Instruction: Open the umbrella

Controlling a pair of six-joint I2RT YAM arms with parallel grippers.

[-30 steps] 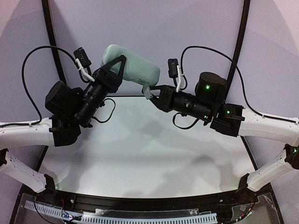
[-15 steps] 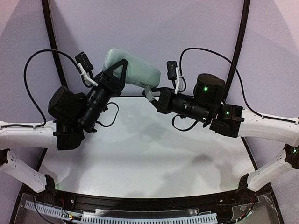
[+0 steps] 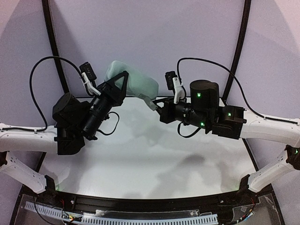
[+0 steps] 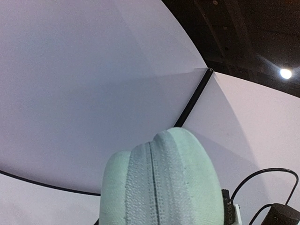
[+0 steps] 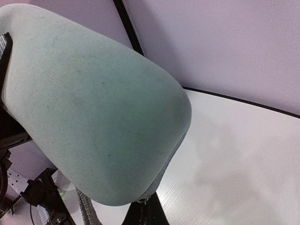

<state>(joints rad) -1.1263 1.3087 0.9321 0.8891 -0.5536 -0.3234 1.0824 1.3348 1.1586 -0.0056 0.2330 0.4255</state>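
Note:
A pale mint rounded-oblong storage case (image 3: 138,83) hangs in the air over the far edge of the table, held between both arms. My left gripper (image 3: 122,84) is shut around its left end. In the left wrist view only the case's zipped end (image 4: 157,183) shows, and my fingers are hidden. My right gripper (image 3: 153,101) is shut on the small zipper pull (image 5: 149,201) at the case's right lower end, where black fingertips (image 5: 140,216) are pinched together. The case (image 5: 89,103) fills the upper left of the right wrist view. The umbrella is out of view.
The white table (image 3: 140,154) lies below the case. A grey strap (image 5: 84,211) hangs from the case. Pale curved walls with black ribs (image 3: 52,42) stand behind. A black rail (image 3: 140,206) runs along the near edge.
The case has come down and slightly nearer. My left arm has swung right and my right arm has moved left and rolled, both keeping their hold.

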